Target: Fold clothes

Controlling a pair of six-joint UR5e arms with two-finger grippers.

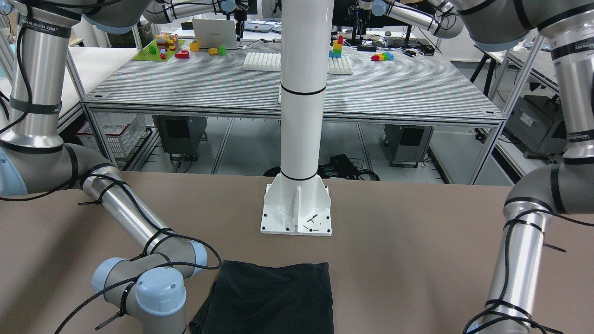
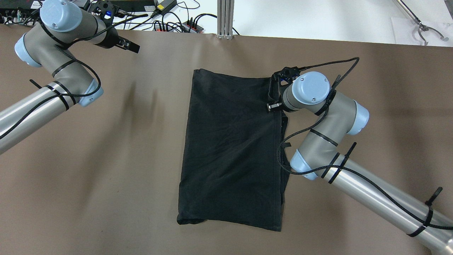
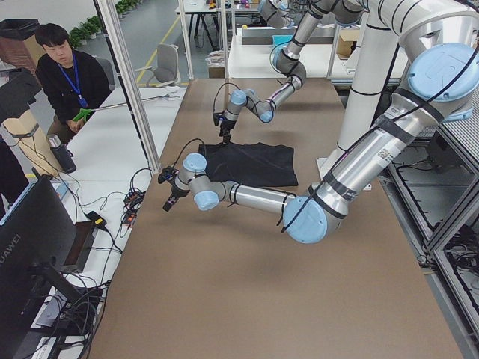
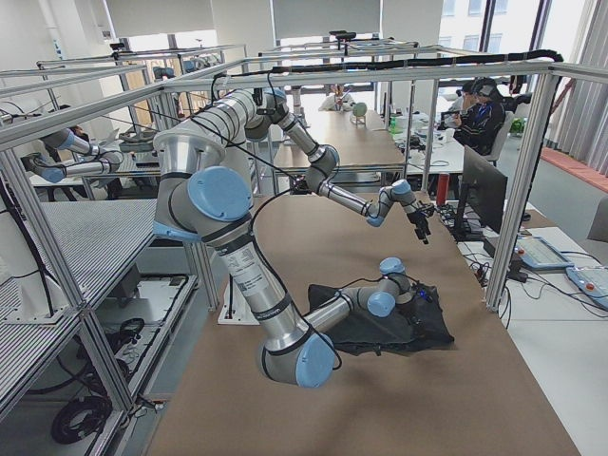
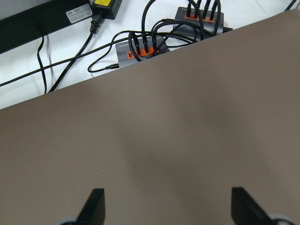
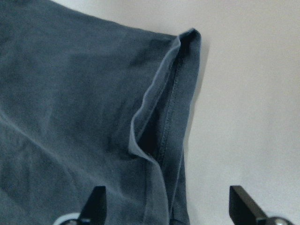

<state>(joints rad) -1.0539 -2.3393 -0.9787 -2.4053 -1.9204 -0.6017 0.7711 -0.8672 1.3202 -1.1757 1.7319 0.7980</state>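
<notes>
The clothes are one black garment (image 2: 231, 148) lying folded into a tall rectangle in the middle of the brown table (image 2: 124, 177); it also shows at the near edge of the front-facing view (image 1: 274, 297). My right gripper (image 6: 168, 206) hovers open just above the garment's far right corner, where a hemmed edge (image 6: 171, 98) curls up in a loose fold. From overhead that gripper (image 2: 275, 92) is mostly hidden under its wrist. My left gripper (image 5: 164, 206) is open over bare table at the far left corner (image 2: 124, 45), well away from the garment, holding nothing.
The white pedestal base (image 1: 297, 208) stands at the robot's side of the table. Cables and power strips (image 5: 145, 44) lie just beyond the far edge. A person (image 3: 63, 82) sits past that edge, near a monitor (image 3: 37, 247).
</notes>
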